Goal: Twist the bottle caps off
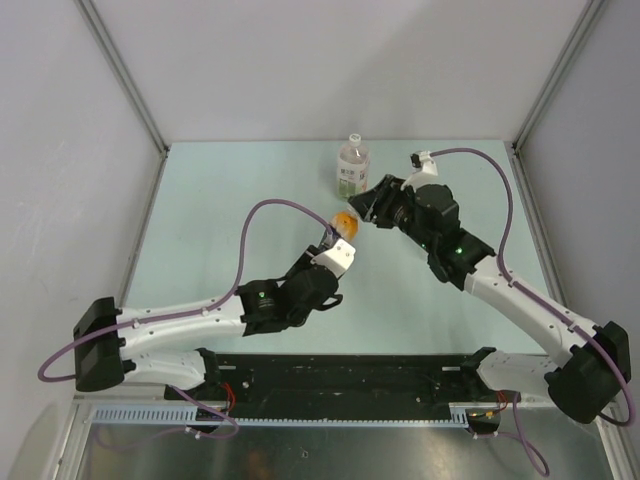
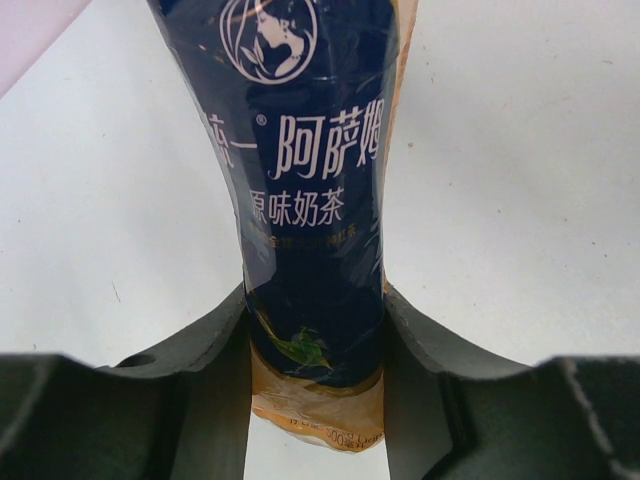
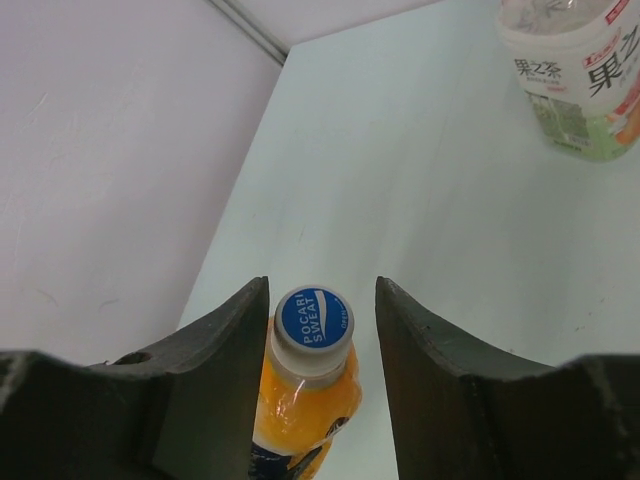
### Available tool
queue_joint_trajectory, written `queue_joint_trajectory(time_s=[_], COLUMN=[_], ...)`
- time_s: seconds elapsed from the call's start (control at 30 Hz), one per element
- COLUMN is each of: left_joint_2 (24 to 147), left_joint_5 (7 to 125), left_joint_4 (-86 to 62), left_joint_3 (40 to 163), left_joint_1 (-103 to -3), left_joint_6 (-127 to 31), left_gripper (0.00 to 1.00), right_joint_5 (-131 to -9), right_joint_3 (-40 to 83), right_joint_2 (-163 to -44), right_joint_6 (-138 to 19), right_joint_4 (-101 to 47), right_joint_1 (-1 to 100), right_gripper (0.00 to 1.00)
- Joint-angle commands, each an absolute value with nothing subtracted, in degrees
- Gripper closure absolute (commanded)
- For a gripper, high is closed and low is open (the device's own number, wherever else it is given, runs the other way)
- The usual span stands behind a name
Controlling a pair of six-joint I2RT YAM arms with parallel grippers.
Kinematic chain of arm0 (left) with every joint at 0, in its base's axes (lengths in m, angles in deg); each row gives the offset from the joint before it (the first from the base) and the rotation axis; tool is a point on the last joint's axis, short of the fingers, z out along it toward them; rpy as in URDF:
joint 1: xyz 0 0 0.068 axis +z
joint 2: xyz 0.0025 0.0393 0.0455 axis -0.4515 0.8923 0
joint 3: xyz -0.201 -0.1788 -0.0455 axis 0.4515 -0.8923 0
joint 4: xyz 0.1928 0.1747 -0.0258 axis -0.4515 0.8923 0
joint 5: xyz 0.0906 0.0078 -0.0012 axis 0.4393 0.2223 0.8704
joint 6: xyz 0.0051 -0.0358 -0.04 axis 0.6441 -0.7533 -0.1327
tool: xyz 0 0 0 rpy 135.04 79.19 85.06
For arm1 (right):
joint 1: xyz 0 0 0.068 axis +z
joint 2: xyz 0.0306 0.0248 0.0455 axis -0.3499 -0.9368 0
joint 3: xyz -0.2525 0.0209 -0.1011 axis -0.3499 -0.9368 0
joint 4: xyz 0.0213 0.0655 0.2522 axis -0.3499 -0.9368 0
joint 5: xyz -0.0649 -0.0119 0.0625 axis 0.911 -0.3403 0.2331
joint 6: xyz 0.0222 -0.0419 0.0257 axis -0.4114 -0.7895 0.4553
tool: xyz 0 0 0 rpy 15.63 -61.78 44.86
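Note:
My left gripper is shut on the lower body of an orange bottle with a dark blue label, holding it tilted above the table. From above, the bottle shows between the two grippers. Its bottle cap, blue on top with a white rim, sits between the fingers of my right gripper. The left finger lies close against the cap and a gap shows on the right side, so the jaws stand open around it. A second clear bottle with a whitish cap stands upright at the back.
The clear bottle with a green and white label stands just beyond my right gripper. Grey walls and metal frame posts enclose the table on three sides.

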State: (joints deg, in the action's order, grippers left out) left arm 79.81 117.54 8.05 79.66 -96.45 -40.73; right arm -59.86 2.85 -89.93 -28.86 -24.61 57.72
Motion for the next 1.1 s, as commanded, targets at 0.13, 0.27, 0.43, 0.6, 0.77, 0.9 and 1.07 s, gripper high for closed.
queue_joint_trajectory(time_s=[0.13,0.27,0.43,0.6,0.77,0.9,1.07], left_joint_2=[80.1,80.2,80.9,80.8,80.8,80.9,80.4], left_joint_5=[120.5,120.3,120.5,119.4,118.0,117.1,114.1], left_joint_4=[7.8,7.9,8.2,8.1,8.1,8.1,7.9], left_joint_3=[83.0,83.3,83.3,83.1,83.1,83.3,83.8], left_joint_1=[-97.2,-97.2,-97.3,-97.3,-97.3,-97.3,-97.3], left_joint_6=[-41.1,-41.3,-41.3,-41.5,-41.4,-41.4,-41.3], left_gripper=[0.8,0.8,0.8,0.8,0.81,0.81,0.81], right_joint_5=[-64.6,-65.3,-66.3,-71.0,-73.9,-75.1,-78.7], right_joint_3=[5.5,5.4,4.6,1.1,-2.6,-3.7,-3.8], right_joint_2=[-90.7,-90.6,-89.8,-87.5,-84.6,-83.2,-83.5], right_joint_6=[-27.2,-27.2,-28.1,-30.6,-33.1,-34.5,-34.0], right_joint_4=[-22.4,-22.5,-20.9,-13.8,-7.8,-6.6,-6.5], right_joint_1=[57.2,57.1,57.0,57.3,57.4,57.1,55.8], right_gripper=[0.52,0.75,0.99,1.0,1.0,1.0,1.0])
